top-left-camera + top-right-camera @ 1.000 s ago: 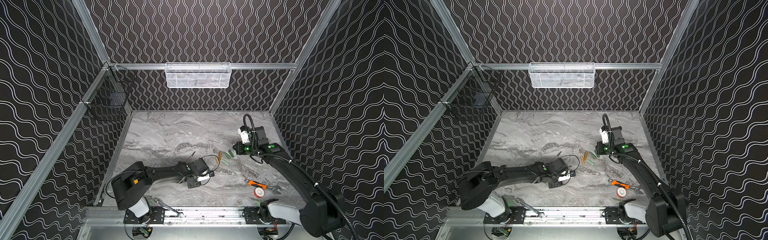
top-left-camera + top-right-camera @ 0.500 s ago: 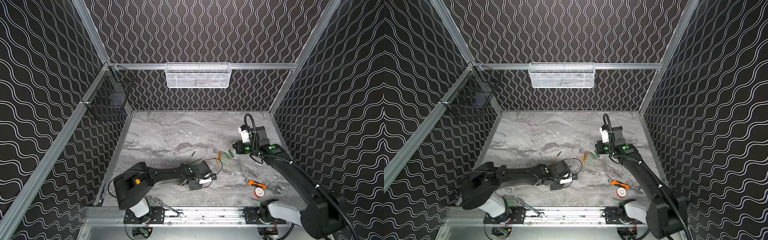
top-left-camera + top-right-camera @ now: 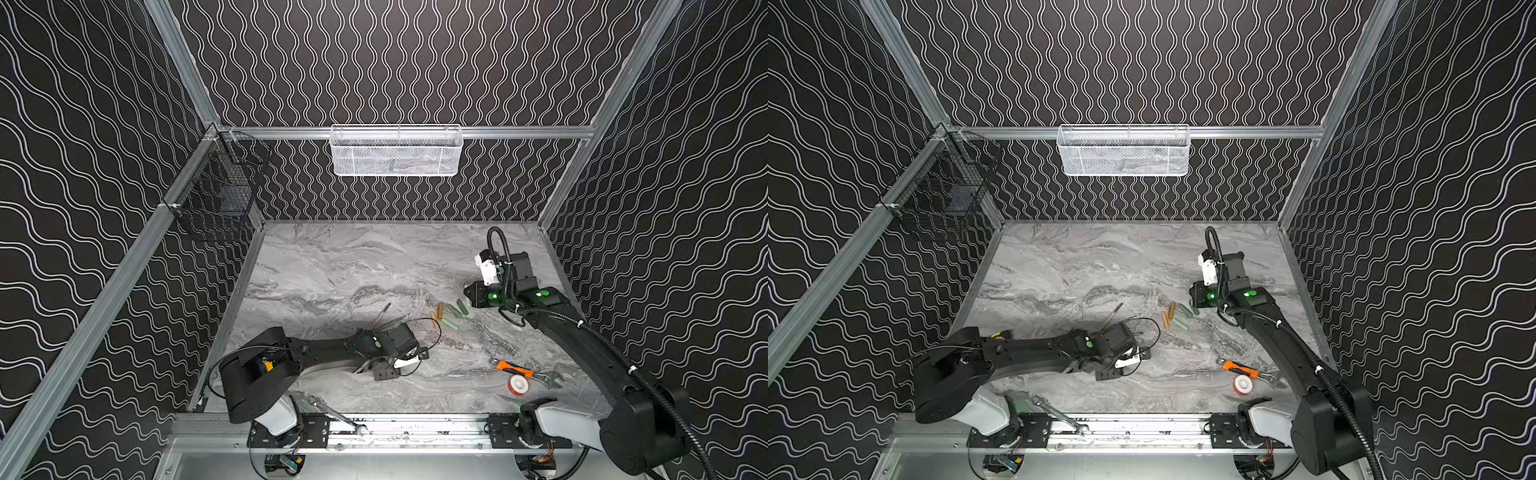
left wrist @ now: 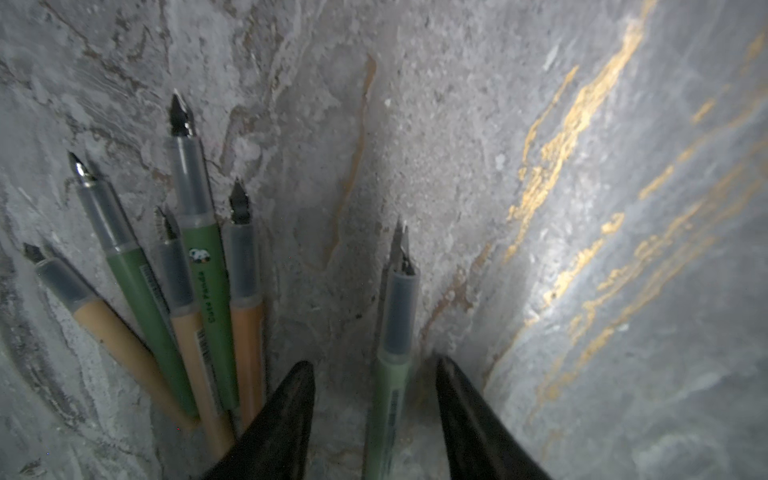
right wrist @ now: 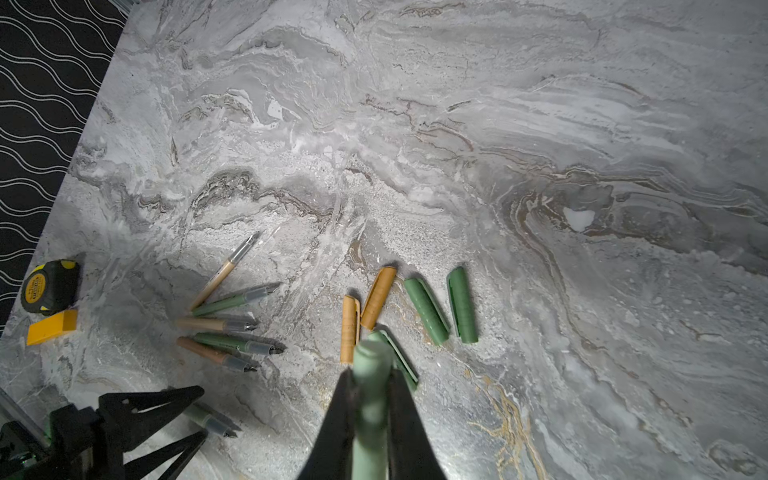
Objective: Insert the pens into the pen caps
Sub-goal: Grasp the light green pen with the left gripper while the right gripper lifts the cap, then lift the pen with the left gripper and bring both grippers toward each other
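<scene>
Left claw point(image 4: 374, 363) sat low on the marble table point(image 3: 353, 257) with its two black fingers spread apart. A pale green pen point(image 4: 397, 316) lay flat between them, close to one finger and with a clear gap at the other. Five other pens point(image 4: 205, 299), tan and dark green, fanned out just beside that claw, nibs pointing away from it.

Right claw point(image 5: 371, 374) was pinched tight on a pale green cap point(image 5: 371, 357), right by the loose caps point(image 5: 426, 311) — two tan and three green, lying side by side on the marble.

Measured from the loose caps, the pens lay near, toward the left arm's side. A red-and-white tape roll point(image 3: 518, 384) and an orange-handled tool point(image 3: 509, 366) lay well apart from the caps, toward the front rail. Bare marble ran from the caps to the back wall. A yellow tape measure point(image 5: 50, 286) sat beyond the pens, near the table's side edge.
</scene>
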